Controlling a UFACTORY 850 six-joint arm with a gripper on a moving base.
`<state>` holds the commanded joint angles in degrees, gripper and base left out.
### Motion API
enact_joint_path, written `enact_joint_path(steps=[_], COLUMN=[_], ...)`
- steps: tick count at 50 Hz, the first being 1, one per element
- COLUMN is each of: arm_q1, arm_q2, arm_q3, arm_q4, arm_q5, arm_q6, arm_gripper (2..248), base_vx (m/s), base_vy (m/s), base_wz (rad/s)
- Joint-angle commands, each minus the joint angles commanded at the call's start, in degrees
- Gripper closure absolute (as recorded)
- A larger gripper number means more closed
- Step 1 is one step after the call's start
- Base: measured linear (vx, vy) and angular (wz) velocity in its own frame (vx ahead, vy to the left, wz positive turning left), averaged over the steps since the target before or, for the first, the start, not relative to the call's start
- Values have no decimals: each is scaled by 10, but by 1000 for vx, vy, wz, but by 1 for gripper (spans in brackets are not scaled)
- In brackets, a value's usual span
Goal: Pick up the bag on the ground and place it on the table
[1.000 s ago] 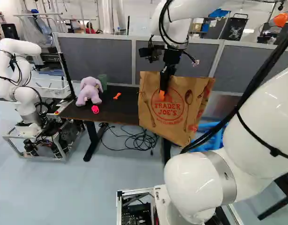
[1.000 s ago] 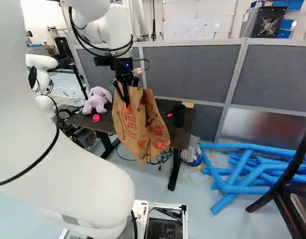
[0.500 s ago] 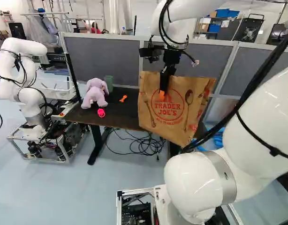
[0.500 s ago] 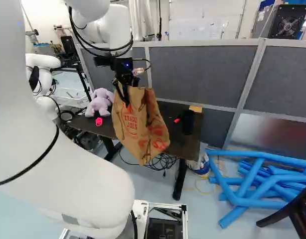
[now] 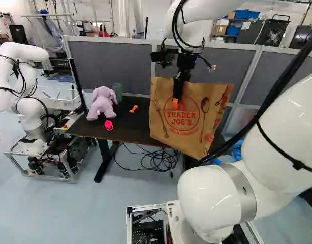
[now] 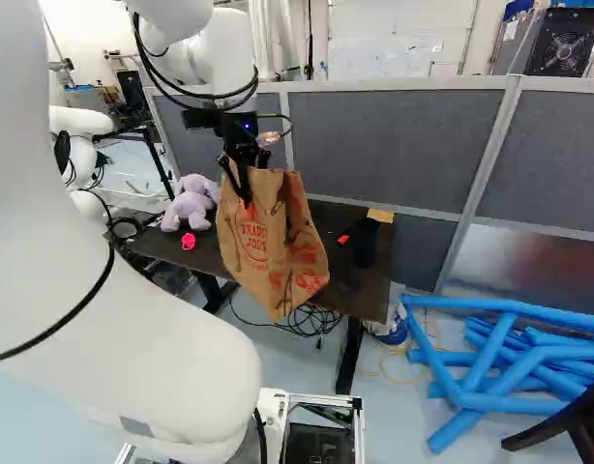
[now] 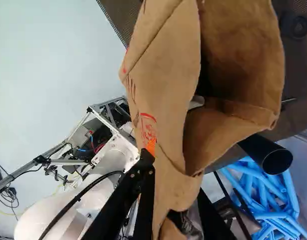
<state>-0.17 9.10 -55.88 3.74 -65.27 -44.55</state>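
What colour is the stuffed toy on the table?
Light purple; the stuffed toy shows best in the left base view.

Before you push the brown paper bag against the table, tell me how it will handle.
The brown paper bag will probably buckle easily: its sides are creased and its mouth gapes. Pinched only in its upper part by the fingers, it may swing or tip.
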Motion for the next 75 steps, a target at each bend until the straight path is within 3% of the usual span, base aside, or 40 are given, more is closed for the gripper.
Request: enact_joint_path(steps=[40, 75], arm_q1=[0, 9], arm_q2=[-47, -108], arm_q3=[-43, -104], arm_q4=[-1, -32], arm_q5=[0, 1], arm_q6=[0, 0], arm_gripper=[229, 229], base_vx=[10, 0], base_vy=[0, 0], base_wz=[-1, 0])
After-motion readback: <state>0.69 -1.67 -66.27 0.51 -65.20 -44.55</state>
